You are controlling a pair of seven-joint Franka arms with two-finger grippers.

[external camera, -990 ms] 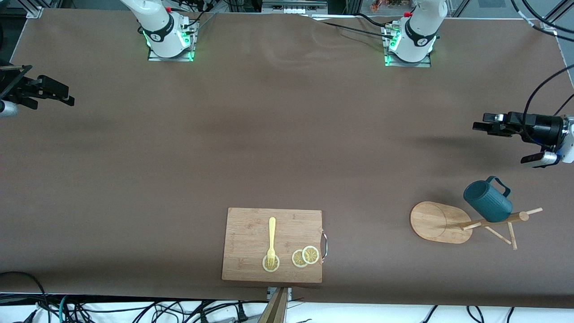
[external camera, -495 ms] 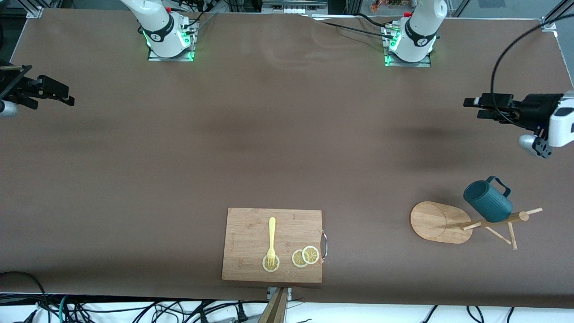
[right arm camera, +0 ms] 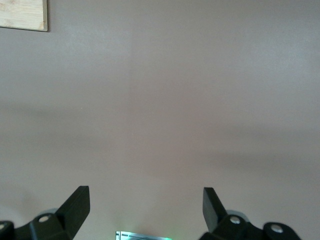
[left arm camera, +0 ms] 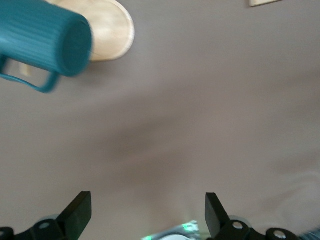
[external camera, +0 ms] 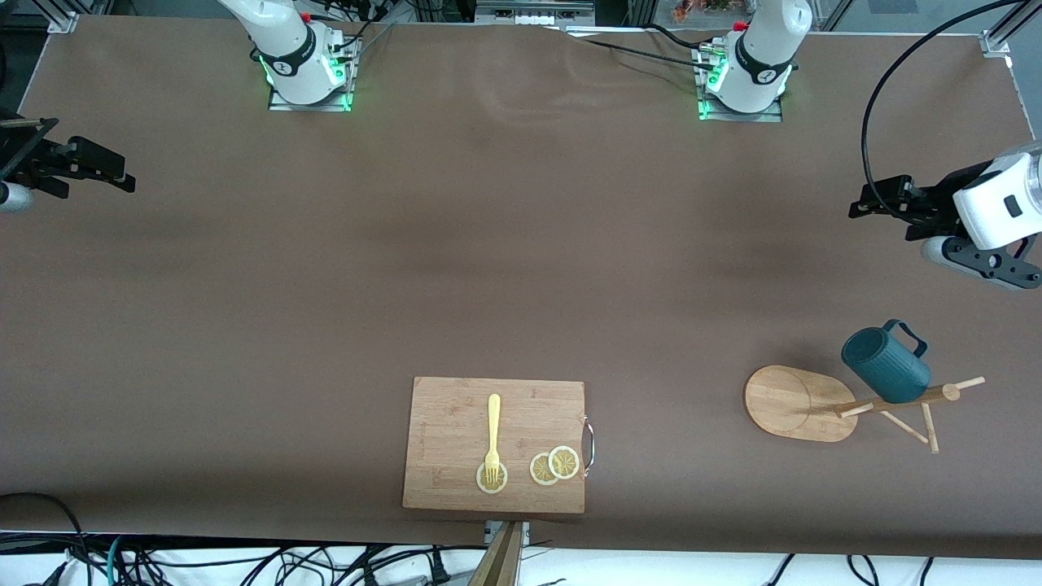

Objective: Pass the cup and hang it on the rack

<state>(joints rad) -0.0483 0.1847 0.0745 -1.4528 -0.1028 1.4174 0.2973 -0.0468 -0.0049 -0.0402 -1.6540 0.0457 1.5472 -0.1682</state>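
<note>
Cup [external camera: 885, 363] hangs on rack [external camera: 822, 396]; wrist views show both tools [left arm camera: 148, 212] [right arm camera: 146, 207] open, empty.

My left gripper [external camera: 864, 201] pulls up and away from the rack [external camera: 802, 404], swinging higher over bare table toward the left arm's end, its wrist now rolled so the white housing faces the front camera.

Ribbed matt teal cup [external camera: 885, 364], pale wooden rack [external camera: 822, 399], matt brown table [external camera: 456, 268].
</note>
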